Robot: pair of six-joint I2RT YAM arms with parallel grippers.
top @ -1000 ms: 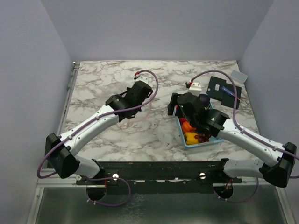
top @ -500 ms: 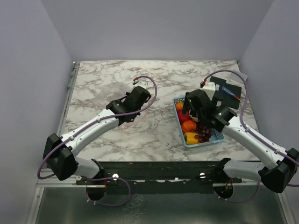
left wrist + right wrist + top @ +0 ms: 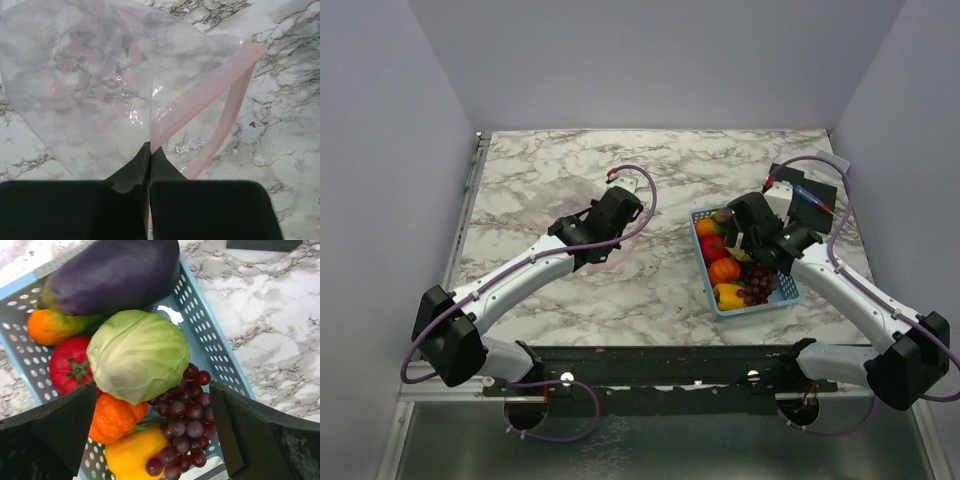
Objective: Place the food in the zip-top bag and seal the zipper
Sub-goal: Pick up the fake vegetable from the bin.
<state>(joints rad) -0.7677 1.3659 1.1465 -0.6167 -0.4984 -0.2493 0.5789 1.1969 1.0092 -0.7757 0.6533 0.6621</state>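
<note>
The clear zip-top bag [image 3: 95, 85] is held up over the marble, its pinkish-red zipper [image 3: 220, 85] running off to the right. My left gripper [image 3: 150, 150] is shut on the bag's mouth edge; in the top view it [image 3: 600, 235] sits over the faint bag [image 3: 603, 258]. My right gripper [image 3: 152, 390] is open and hovers over the light-blue basket [image 3: 210, 335], its fingers either side of the green cabbage [image 3: 137, 352]. In the basket are also the eggplant [image 3: 112, 275], tomato [image 3: 70, 365], pumpkin [image 3: 115, 417], yellow pepper [image 3: 132, 455] and grapes [image 3: 185, 425].
The basket [image 3: 785, 290] stands right of centre, near the front edge. A black pad with a blue item [image 3: 815, 200] and a small clear piece [image 3: 833, 162] lie at the back right. A metal rail [image 3: 470, 180] runs along the table's left edge.
My right gripper has moved right and down over the basket. My left gripper has lowered slightly, still holding the bag.
</note>
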